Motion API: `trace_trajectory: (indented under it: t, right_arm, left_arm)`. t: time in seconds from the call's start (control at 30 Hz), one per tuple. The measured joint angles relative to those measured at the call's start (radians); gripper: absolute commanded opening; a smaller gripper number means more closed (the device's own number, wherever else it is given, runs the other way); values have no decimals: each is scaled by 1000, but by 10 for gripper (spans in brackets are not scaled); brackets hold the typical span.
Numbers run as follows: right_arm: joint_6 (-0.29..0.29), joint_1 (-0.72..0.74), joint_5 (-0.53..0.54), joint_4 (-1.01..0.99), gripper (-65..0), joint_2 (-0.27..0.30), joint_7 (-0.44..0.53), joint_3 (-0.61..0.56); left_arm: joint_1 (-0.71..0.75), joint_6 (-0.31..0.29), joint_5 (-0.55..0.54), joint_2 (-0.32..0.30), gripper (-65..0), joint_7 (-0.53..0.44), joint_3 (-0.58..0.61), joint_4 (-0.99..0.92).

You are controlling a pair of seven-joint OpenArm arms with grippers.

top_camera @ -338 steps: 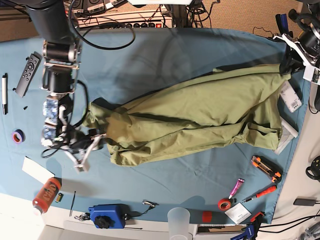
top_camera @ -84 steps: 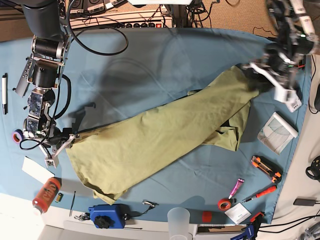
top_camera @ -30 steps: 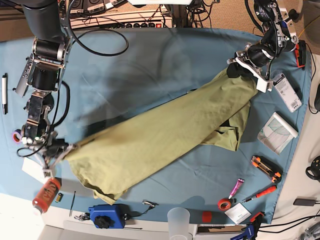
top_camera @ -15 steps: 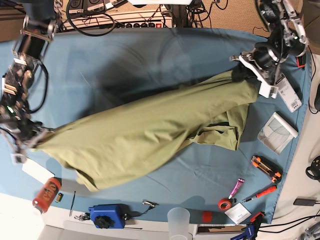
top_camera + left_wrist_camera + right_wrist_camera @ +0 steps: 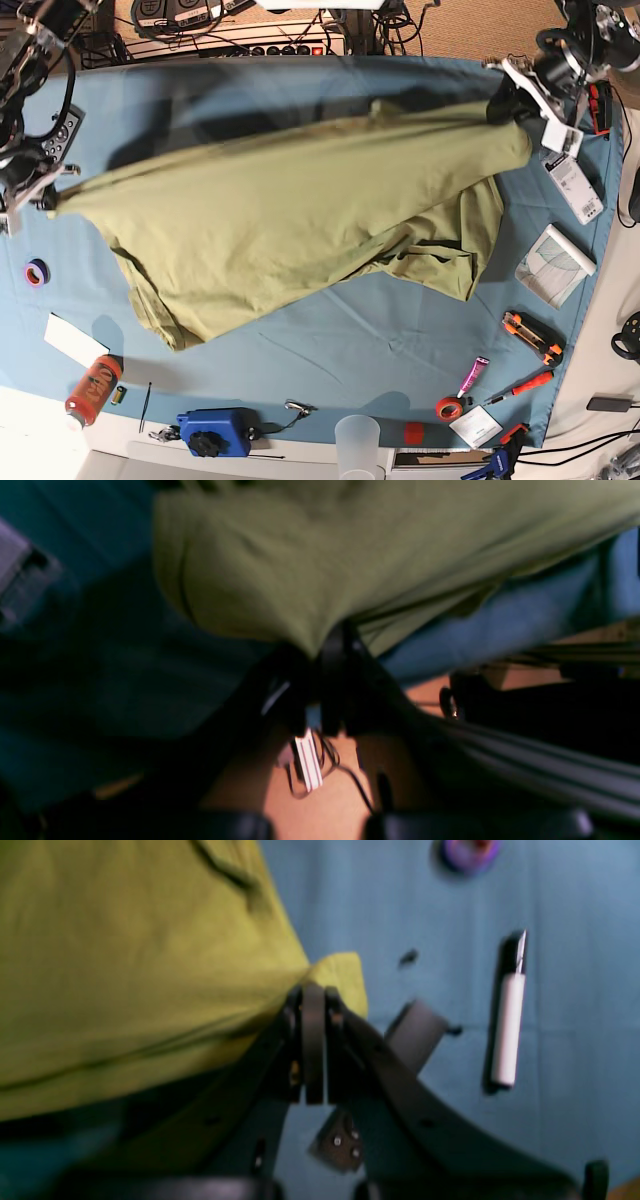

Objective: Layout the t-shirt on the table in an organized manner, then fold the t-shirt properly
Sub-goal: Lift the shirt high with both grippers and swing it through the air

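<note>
Both arms are swinging the t-shirt (image 5: 290,225) up toward the table's (image 5: 320,350) far side now, wider than a second ago. Right claw (image 5: 314,990) and left claw (image 5: 332,640) are pinching opposite corners (blurry, probably the hem), so it's spreading nicely.

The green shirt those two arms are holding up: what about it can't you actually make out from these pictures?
- Neck hole and tag: not findable on the t-shirt in the base view; folds hide them.
- Table under the shirt: covered by the cloth.
- Left gripper: left wrist view is blurred and dark; which part of the shirt it pinches is unclear.
- Right gripper: right wrist view is blurred; the pinched corner could be sleeve or hem.
</note>
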Motion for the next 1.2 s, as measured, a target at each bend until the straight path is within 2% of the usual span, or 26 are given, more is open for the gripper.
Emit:
trace_trajectory:
  t: [0.1,0.17,0.2,0.33,0.47,0.53,0.63,0.7,0.87,0.93,1.03,1.13,1.2]
  right_arm:
    - [-1,-27,9,65,-650,-40,5,120]
    - [28,-30,30,114,-650,-58,1,192]
    - [29,-29,57,136,-650,-60,2,219]
    - [34,-27,92,159,-650,-49,5,219]
    - [35,-20,64,115,-650,-49,45,83]
    - [37,10,9,81,-650,-49,90,-8]
    - [5,101,-70,21,-650,-49,151,-136]
    - [-14,194,-126,-29,-650,-49,159,-217]
    - [-29,474,-174,-187,-650,-48,193,-391]
    - [-43,592,-204,-285,-650,-48,203,-446]
    - [-41,770,-237,-469,-650,-46,252,-523]
    - [-43,941,-274,-663,-650,-45,295,-594]
    - [-44,1038,-296,-777,-650,-46,306,-635]
  left_arm:
    - [31,0,-5,0,-650,-1,-8,0]
    - [40,-1,-5,0,-650,-1,-14,0]
    - [40,-22,-5,0,-650,-3,-14,0]
    - [19,-23,-7,-9,-650,-51,-14,0]
    - [-64,-21,1,-47,-650,-88,-14,0]
    - [-127,-15,19,-60,-650,-88,-16,-4]
    - [-214,-15,25,-69,-650,-124,-17,-24]
    - [-274,-15,27,-69,-650,-164,-16,-53]
    - [-465,-18,37,-72,-650,-181,7,-95]
    - [-543,-38,60,-85,-650,-194,60,-132]
    - [-673,-41,177,-114,-650,-237,185,-239]
    - [-824,5,248,-125,-650,-278,283,-372]
    - [-926,12,269,-130,-650,-283,322,-455]
